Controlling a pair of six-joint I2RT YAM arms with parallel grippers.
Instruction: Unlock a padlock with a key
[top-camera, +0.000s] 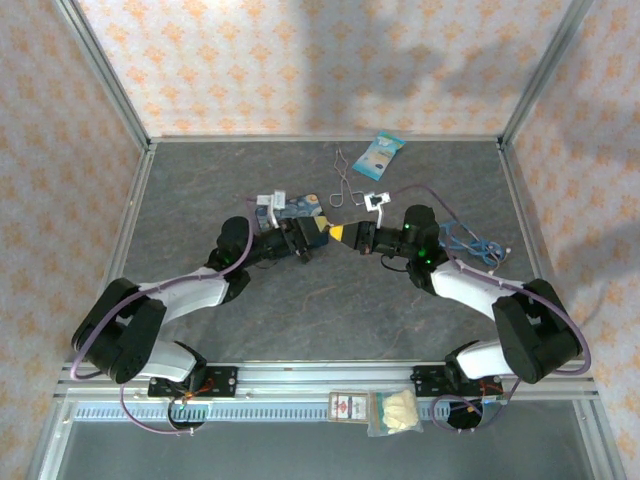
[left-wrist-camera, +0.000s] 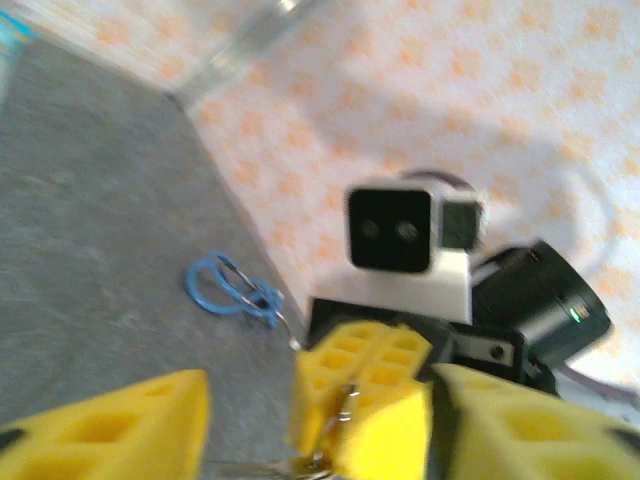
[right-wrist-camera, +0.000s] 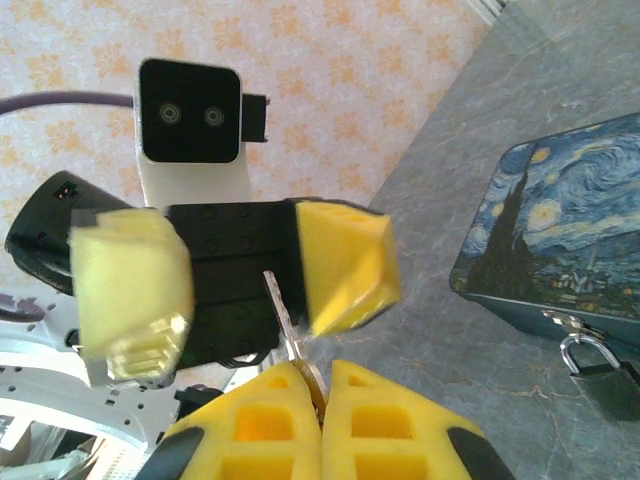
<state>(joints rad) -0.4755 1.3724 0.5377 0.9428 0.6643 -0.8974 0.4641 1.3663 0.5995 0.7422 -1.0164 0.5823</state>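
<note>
Orange-patterned wallpaper panels wall in a grey, marbled surface (top-camera: 330, 300), over whose middle the two arms meet tip to tip. The right hand (right-wrist-camera: 325, 410) has its yellow ribbed fingers pressed together on the thin, flat silvery key (right-wrist-camera: 292, 330). The key's long axis runs straight out from the fingertips into the gap of the left hand (right-wrist-camera: 240, 290). That hand faces it with its paler yellow fingers (right-wrist-camera: 345, 260) standing wide apart and gripping nothing.

The small padlock (right-wrist-camera: 605, 372), a dark matt metal body under a bright silvery shackle, sits on the surface at the front edge of the blue tin painted with a swirling night sky (right-wrist-camera: 560, 220), by the tin's clasp. Whether the shackle passes through the clasp cannot be told.

Seen from the right wrist, the padlock lies off to the side of the key's line, not ahead of it. In the top view the tin stands just behind the left hand, so that hand is probably the nearer one to steady the lock.
</note>
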